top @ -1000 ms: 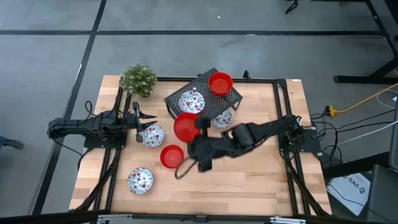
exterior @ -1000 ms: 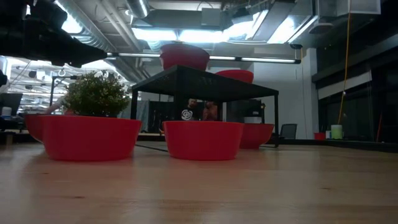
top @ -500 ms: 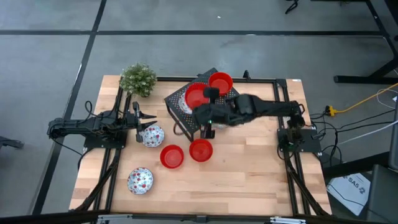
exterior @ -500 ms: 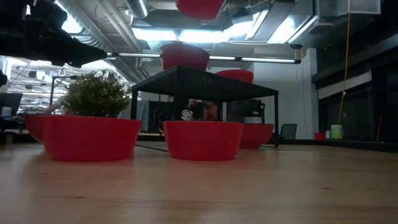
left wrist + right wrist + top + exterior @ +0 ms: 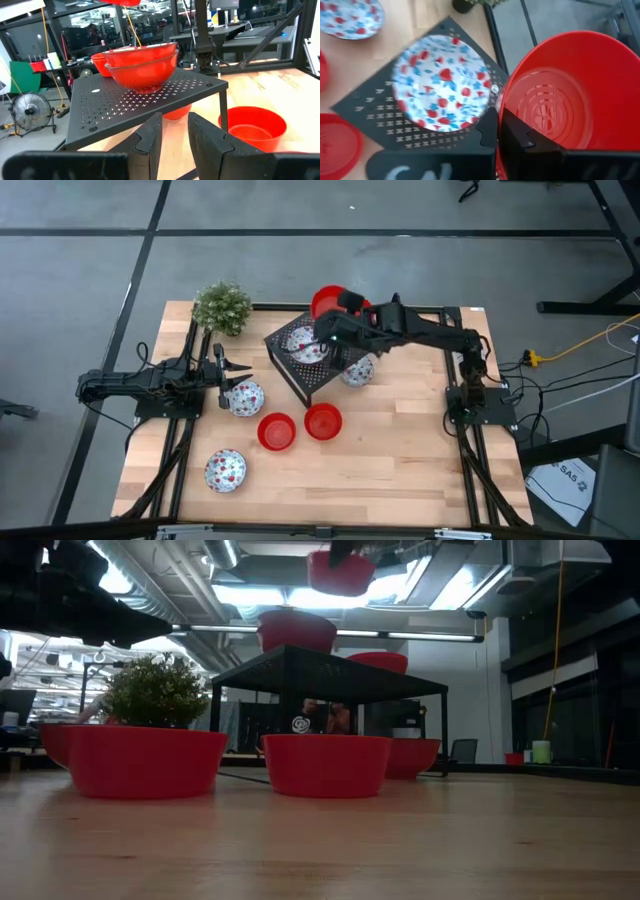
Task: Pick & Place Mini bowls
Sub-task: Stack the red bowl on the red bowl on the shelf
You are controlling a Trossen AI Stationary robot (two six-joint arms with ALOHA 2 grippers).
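Note:
My right gripper (image 5: 338, 308) is shut on a plain red mini bowl (image 5: 326, 301), high above the far end of the black perforated rack (image 5: 315, 370). The low view shows this bowl (image 5: 340, 572) well above the rack top. A speckled bowl (image 5: 305, 345) sits on the rack, and another (image 5: 358, 371) rests on the table by the rack's right side. Two red bowls (image 5: 277, 430) (image 5: 322, 420) and two more speckled bowls (image 5: 245, 397) (image 5: 225, 470) stand on the table. My left gripper (image 5: 224, 370) waits open at the left. My right gripper holds the red bowl by its rim (image 5: 503, 100), on the side nearest the wrist. One finger (image 5: 517, 135) is inside the bowl and the other (image 5: 489, 131) is outside. The fingers slant down from the table's right. The bowl is lifted clear, mouth up, above the rack.
A small green plant (image 5: 222, 307) stands at the far left corner. A second red bowl (image 5: 378, 662) sits on the rack's far side, under my right arm in the high view. Bare wood lies along the near edge and at the near right.
My right gripper has carried the red bowl from over the table's middle toward the far edge, rising a little, and now hangs over the rack's far end. The bowl has stayed in the hold, mouth up. The bowls on the table and rack have kept still.

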